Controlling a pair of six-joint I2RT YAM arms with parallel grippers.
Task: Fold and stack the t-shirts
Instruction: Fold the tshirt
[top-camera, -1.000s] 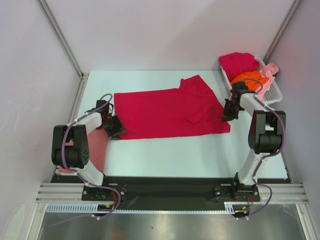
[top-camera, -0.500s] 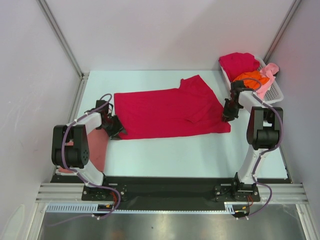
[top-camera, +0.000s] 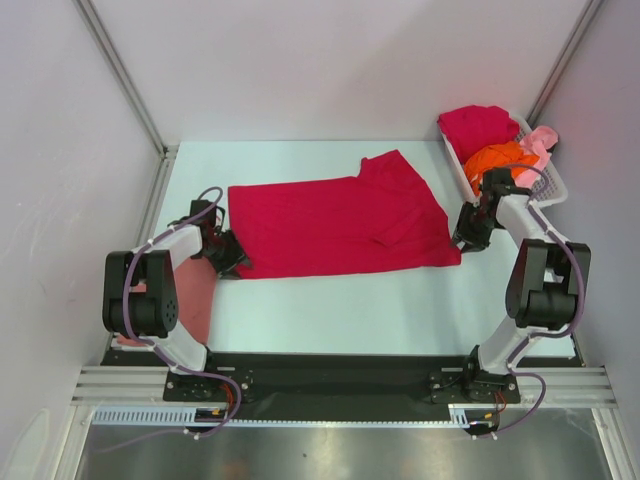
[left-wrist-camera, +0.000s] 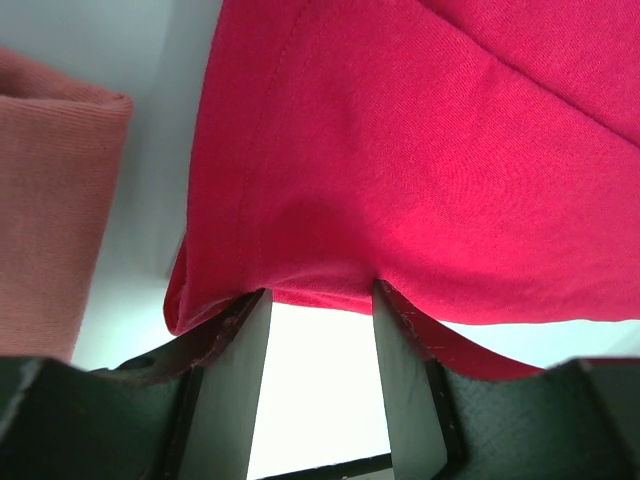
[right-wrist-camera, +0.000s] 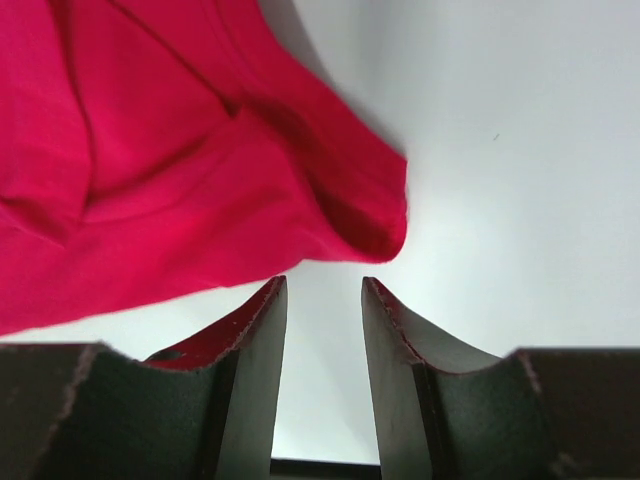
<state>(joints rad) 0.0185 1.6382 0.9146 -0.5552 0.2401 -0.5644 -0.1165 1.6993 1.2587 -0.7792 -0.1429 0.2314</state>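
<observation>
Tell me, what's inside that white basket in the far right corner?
The white basket holds a crimson t-shirt, an orange t-shirt and a light pink t-shirt at its rim, all bunched. Anything beneath them is covered.

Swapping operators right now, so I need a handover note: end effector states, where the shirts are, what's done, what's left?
Left end effector: open, tips at the near-left corner of the spread crimson t-shirt.
Right end effector: open, just short of that shirt's near-right corner.
Salmon pink t-shirt: at the left edge of the table, apparently folded.
Basket: second crimson t-shirt, orange t-shirt, light pink t-shirt, unfolded.
Left: fold the spread shirt, stack it, then the basket three.
</observation>
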